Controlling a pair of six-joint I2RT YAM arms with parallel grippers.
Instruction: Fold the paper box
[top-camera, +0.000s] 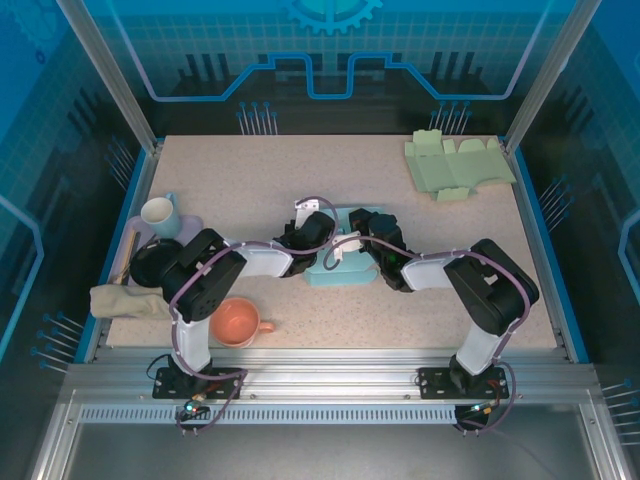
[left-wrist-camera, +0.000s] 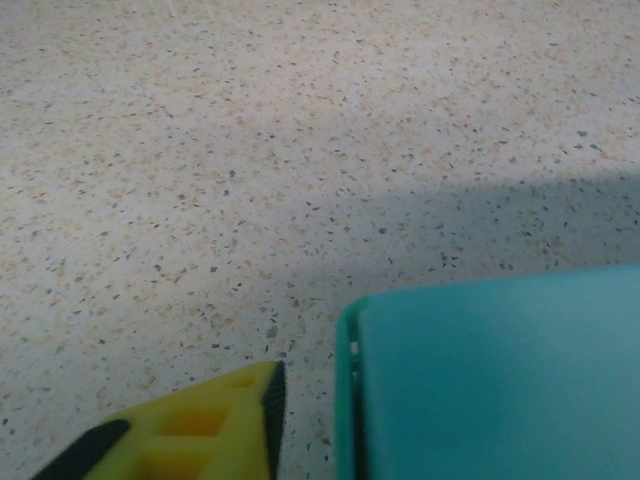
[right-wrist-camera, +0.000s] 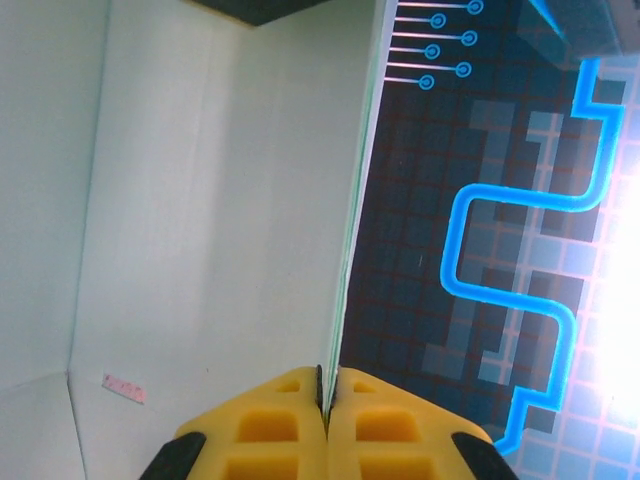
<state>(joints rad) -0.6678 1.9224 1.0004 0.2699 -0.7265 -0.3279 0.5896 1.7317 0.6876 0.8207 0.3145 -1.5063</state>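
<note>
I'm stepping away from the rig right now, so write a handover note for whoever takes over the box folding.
Right fingers: shut on the edge of a thin panel of the teal box.
Left fingers: low over the table, beside the box's corner and not gripping it; open or shut is unclear.
The box sits mid-table between both arms. Flat green blanks lie at the far right corner.
Done: one panel gripped.
Left: the folding looks unfinished.
</note>
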